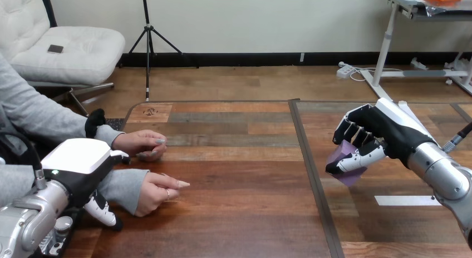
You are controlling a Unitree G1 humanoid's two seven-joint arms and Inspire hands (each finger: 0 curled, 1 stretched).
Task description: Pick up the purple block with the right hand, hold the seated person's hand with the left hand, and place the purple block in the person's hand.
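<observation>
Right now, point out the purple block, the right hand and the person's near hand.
purple block (342, 153): head view, purple face left of the fingers.
right hand (384, 130): head view, black part below the white shell.
person's near hand (156, 192): head view, middle of the hand.

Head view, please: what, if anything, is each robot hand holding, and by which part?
The right hand grips the purple block round its upper part. The left hand is at the person's wrist; whether it holds it cannot be told.
</observation>
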